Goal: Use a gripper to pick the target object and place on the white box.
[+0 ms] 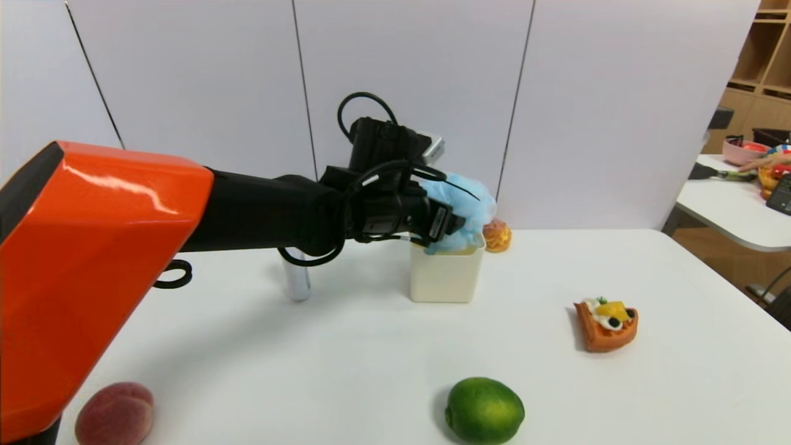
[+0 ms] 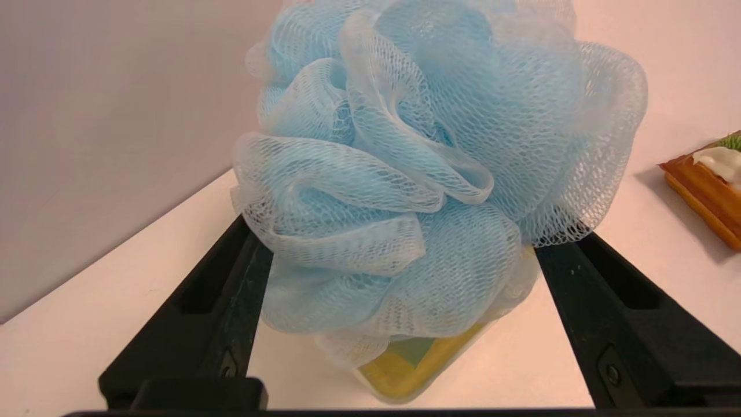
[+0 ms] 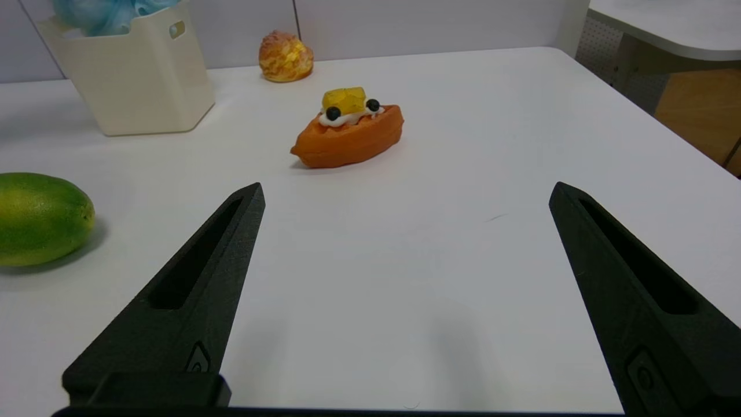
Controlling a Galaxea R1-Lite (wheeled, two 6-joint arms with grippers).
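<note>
A white bench (image 1: 371,346) holds several items. At far left, near its front edge, lies a peach (image 1: 115,413). The left arm, black with an orange casing, reaches across from the left. A silver cylinder (image 1: 297,281) stands upright under the arm.

The left gripper (image 1: 454,225) hovers at the top of the box (image 1: 446,278), a small cream bin. Its fingers (image 2: 223,307) are spread, one on each side of the pouf (image 2: 417,174), a fluffy light-blue mesh ball. The pouf sits on the box's rim, bulging above it; whether the fingers still touch it cannot be told. Just behind the box to the right lies a cream puff (image 1: 497,236).

Nearer the front, right of the left fingers, lies a lime (image 1: 484,410). Farther right sits a waffle wedge (image 1: 605,324) topped with cream and fruit.

The right gripper (image 3: 405,197) shows only in its own wrist view, fingers wide apart and empty, low over bare bench, with the waffle beyond them.
</note>
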